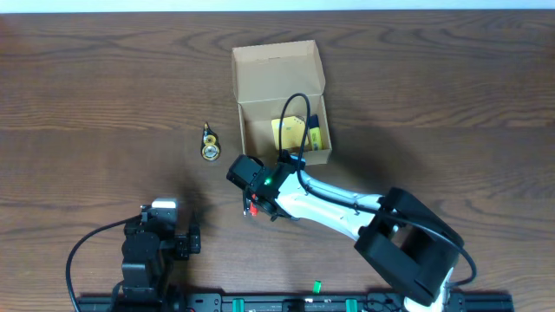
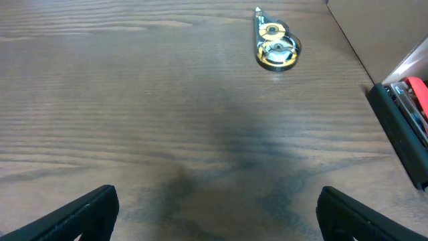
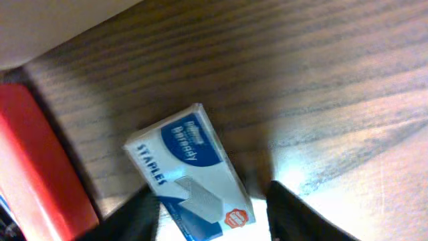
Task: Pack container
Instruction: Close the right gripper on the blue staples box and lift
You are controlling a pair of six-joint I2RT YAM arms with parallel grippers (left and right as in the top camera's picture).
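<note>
The container (image 1: 279, 80) is a tan cardboard box with its flap lid open to the back. A yellow sticky-note pad (image 1: 295, 132) lies inside. Its corner shows in the left wrist view (image 2: 388, 27) and its wall in the right wrist view (image 3: 53, 20). My right gripper (image 1: 258, 201) hangs low just in front of the box. Its open fingers (image 3: 217, 217) straddle a blue and white staples box (image 3: 184, 167) that lies on the table, with a gap at the right finger. My left gripper (image 1: 189, 241) is open and empty (image 2: 214, 217) near the front left.
A correction-tape dispenser (image 1: 209, 143) lies left of the container and shows in the left wrist view (image 2: 275, 47). A red object (image 3: 40, 161) lies beside the staples box and shows by the right gripper (image 1: 253, 208). The right arm (image 1: 347, 208) crosses the table's front right.
</note>
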